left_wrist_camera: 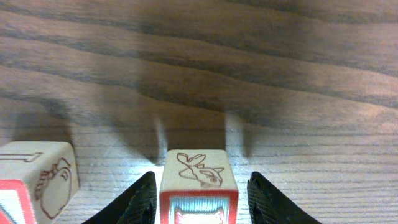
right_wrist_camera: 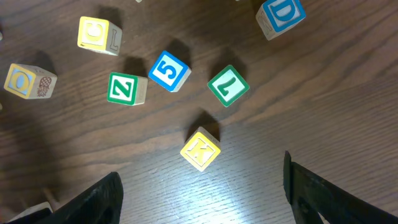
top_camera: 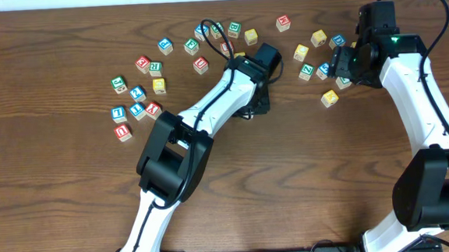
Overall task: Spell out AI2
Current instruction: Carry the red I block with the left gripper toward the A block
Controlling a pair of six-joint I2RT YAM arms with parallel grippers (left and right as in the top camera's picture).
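While the left end effector [left_wrist_camera: 200, 177] straddles a red-edged wooden cube [left_wrist_camera: 199, 196] — released, gaps both sides — the right end effector [right_wrist_camera: 201, 186] hangs spread wide.

- Overhead: bright, even light from above on the table [top_camera: 58, 214]; soft short shadows beside the arms; sharp throughout.
- Left wrist: far wood dim and blurred; white glare just ahead of the red-edged cube [left_wrist_camera: 199, 180], two narrow shadows streaking up.
- Right wrist: pale glare below the yellow cube [right_wrist_camera: 200, 149]; bottom corners dark, soft.

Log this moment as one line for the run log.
left tool: open, straddling red-edged cube, gaps both sides | right tool: open, aimed at yellow cube | held: nothing
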